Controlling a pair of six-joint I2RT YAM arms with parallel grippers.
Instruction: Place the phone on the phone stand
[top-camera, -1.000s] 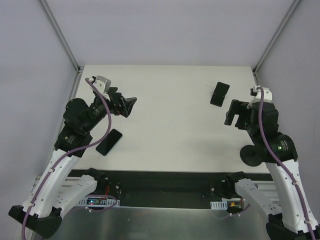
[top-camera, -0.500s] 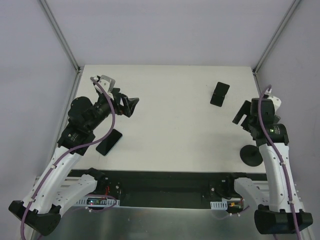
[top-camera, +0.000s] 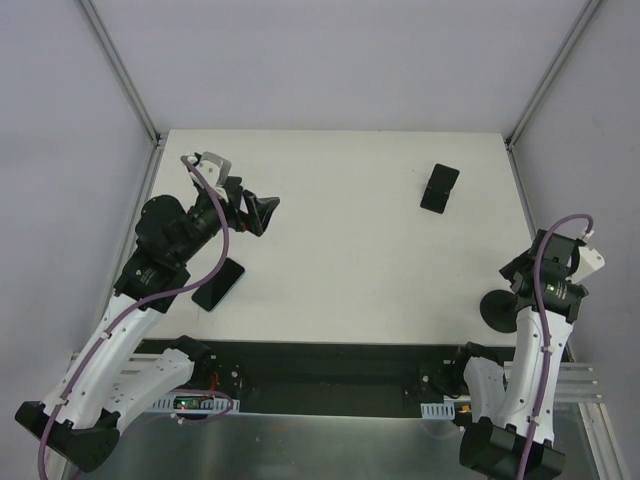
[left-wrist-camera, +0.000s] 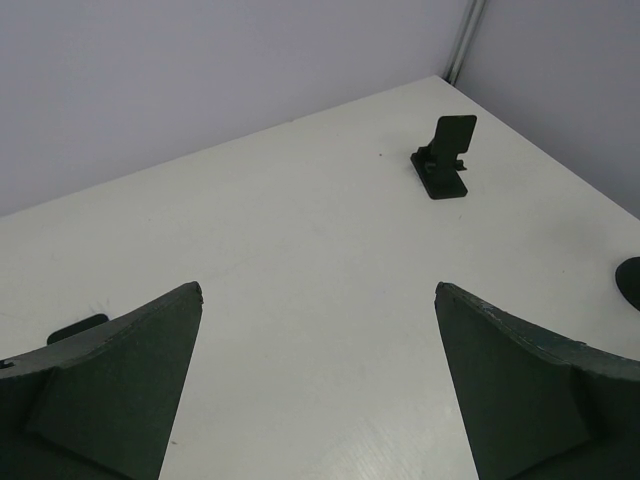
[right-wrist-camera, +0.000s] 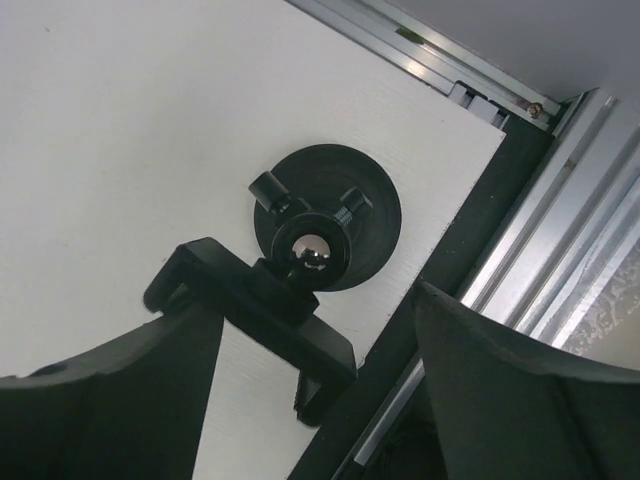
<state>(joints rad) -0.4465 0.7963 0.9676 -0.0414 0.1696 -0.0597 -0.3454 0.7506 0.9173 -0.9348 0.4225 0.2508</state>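
Left gripper (left-wrist-camera: 318, 292): fingers spread wide w/ nothing between them, only bare table (top-camera: 340, 270) showing in the gap. It hangs above the left part of the table, pointed roughly across toward the phone stand (top-camera: 440, 187). The phone (top-camera: 219, 284) lies flat on the table, nearer the arm bases than those fingers and right by the left forearm in the top view. I'd say the wrist cam is looking past it, not at it. The stand sits far right near the back edge, well apart from the phone, back plate tilted up, nothing on it. Right gripper (right-wrist-camera: 318, 300): also wide open and empty, tucked back over the near right corner, pointing down at a black round-base clamp mount (right-wrist-camera: 375, 215) w/ a shiny ball joint. I'm starting to close that gripper on it. An aluminium rail (right-wrist-camera: 560, 230) runs just beyond the table edge there. My read on progress: basically zero. Phone isn't grasped, isn't lifted, stand is unloaded. Left to do: pick, carry across, set the phone against the plate. Obstacles: the stretch between phone and stand looks bare, so no blockers en route. The awkward bit imo is the phone lying flat so near the left arm's own links, plus a thin glossy slab is hard to pinch off the surface.
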